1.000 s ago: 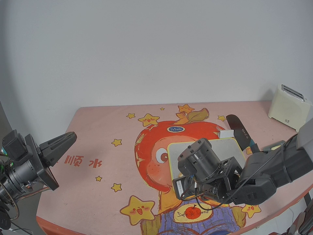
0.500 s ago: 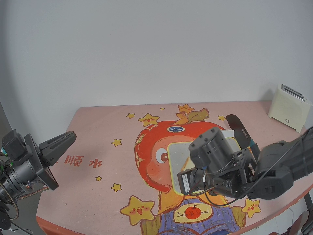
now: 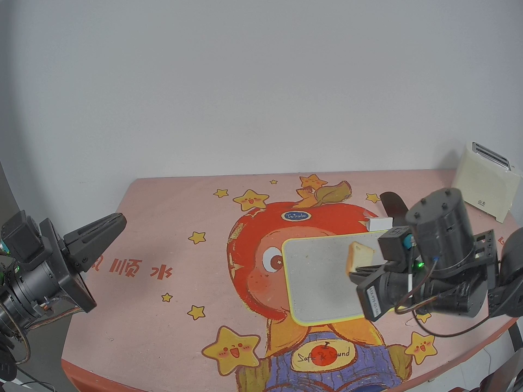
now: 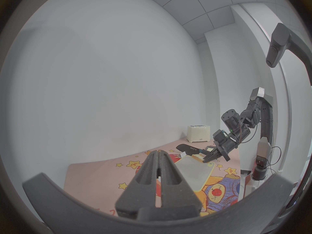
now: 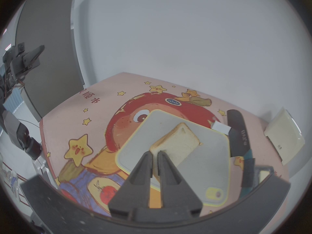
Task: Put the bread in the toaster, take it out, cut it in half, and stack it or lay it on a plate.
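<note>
We find the right gripper (image 3: 360,270) clamped on the bread slice (image 3: 359,256), held over the cutting board (image 3: 318,279). The toaster (image 3: 485,183) stands well apart at two o'clock from the board, and we judge cutting done and plating still outstanding. The knife (image 3: 393,202) lies at one o'clock. The left gripper (image 3: 106,230), closed on nothing, hangs at nine o'clock. The table (image 3: 174,208) is pink and cartoon-printed, against a plain white wall (image 3: 245,83).

We stood in a bare test room: plain white walls (image 3: 261,72), panelled ceiling (image 4: 208,4), a cartoon-printed table (image 3: 163,213) with a toaster (image 3: 485,183).

Red characters (image 3: 132,268) on table (image 3: 180,202).
</note>
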`<state>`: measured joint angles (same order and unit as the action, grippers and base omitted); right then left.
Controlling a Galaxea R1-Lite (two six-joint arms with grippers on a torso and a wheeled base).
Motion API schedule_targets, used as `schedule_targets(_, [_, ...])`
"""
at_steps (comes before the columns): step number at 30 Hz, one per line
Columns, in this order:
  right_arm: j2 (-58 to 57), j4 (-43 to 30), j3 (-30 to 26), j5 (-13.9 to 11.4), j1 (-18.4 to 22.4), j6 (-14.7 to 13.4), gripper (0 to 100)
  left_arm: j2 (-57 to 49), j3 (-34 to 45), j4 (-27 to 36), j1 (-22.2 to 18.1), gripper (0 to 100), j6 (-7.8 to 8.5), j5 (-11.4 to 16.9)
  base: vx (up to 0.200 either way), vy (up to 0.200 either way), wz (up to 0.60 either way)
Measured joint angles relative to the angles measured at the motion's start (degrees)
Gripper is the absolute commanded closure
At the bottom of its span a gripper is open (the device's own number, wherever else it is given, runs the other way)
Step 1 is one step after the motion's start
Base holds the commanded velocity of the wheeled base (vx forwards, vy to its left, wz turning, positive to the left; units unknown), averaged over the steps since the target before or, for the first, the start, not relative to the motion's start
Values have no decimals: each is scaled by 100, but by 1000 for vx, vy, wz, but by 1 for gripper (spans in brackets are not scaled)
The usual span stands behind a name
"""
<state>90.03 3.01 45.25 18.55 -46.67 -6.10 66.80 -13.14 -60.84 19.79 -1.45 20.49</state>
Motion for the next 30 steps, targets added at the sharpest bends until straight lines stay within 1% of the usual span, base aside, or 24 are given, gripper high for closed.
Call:
schedule_targets(3, [-202, 0, -102, -79, 221, 246, 100, 4, 0, 5, 0, 100, 0, 4, 0, -200, 0])
schedule_targets(6, [-378, -1, -195, -290, 447, 468, 100, 1, 16, 5, 0, 100, 1, 17, 0, -200, 0])
schedule_targets(10, [-585, -22, -315, -811, 753, 749, 100, 1, 46, -2, 5, 100, 9, 94, 0, -200, 0])
schedule_targets(13, [-723, -22, -399, -1254, 957, 973, 100, 1, 61, 0, -6, 100, 9, 107, 0, -200, 0])
schedule_targets(14, [-773, -15, -429, -1415, 1051, 1100, 100, 1, 63, 0, 2, 100, 9, 121, 0, -200, 0])
schedule_targets(15, [-814, -12, -460, -1519, 1131, 1225, 100, 1, 66, -5, 0, 100, 9, 123, 0, -200, 0])
schedule_targets(18, [-900, -15, -549, -1635, 1296, 1408, 100, -2, 69, -5, 0, 100, 12, 129, 0, -200, 0])
schedule_targets(29, [-935, -1, -642, -1664, 1423, 1575, 100, -5, 90, -6, 0, 100, 37, 129, 0, -200, 0])
schedule_targets(30, [-928, -4, -652, -1664, 1442, 1584, 100, -5, 90, -11, 0, 100, 39, 126, 0, 0, 0])
